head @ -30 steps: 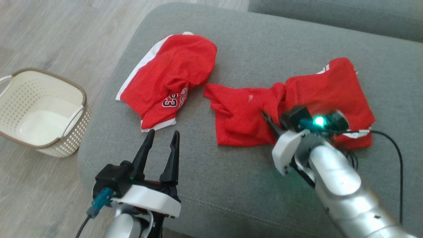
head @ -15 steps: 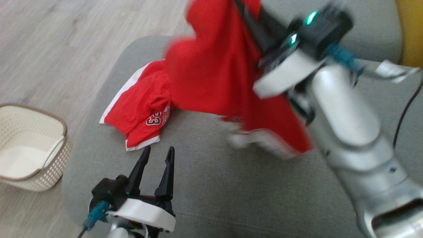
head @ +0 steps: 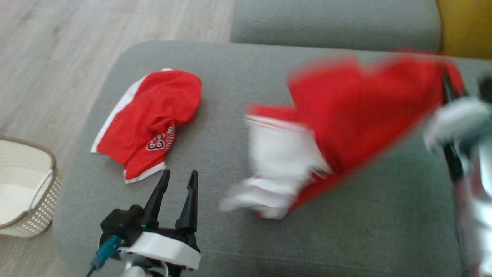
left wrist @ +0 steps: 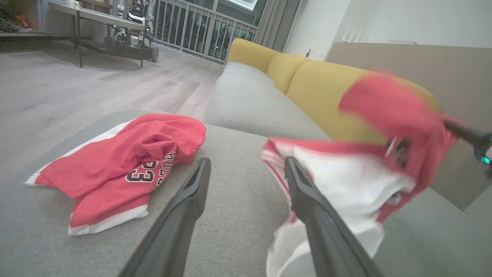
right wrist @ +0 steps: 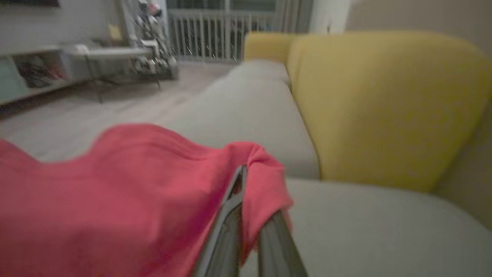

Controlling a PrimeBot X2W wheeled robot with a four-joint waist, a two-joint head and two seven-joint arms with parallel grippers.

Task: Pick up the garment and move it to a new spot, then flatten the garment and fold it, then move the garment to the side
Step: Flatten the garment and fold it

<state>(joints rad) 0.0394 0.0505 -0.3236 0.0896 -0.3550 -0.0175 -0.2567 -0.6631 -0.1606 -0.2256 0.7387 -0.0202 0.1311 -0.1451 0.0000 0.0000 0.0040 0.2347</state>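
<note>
Wood floor [head: 46,46] fills the upper left of the head view, and a pale basket [head: 38,223] with little holes sits on it at the lower left edge. Next to the basket comes a big grey seat [head: 238,77] that takes up most of the picture.

On the left part of the seat lies a red cloth [head: 153,107] with white edges and the number 23 on it. It is bunched up and lies flat on the seat.

Just below the red cloth, at the bottom of the picture, is the left gripper [head: 180,174]. Its two dark fingers are spread apart and hold nothing. Its tips are near the red cloth but do not touch it.

On the right half of the picture is the garment [head: 365,111]. It is red and white and very blurry. Its top right end is up high and its white end hangs low over the middle of the seat. I cannot tell if the low end touches the seat.

At the bottom of the right wrist view, the right gripper [right wrist: 251,207] has its fingers close together, pinching a fold of the garment. A yellow cushion [right wrist: 384,107] stands at the right.
</note>
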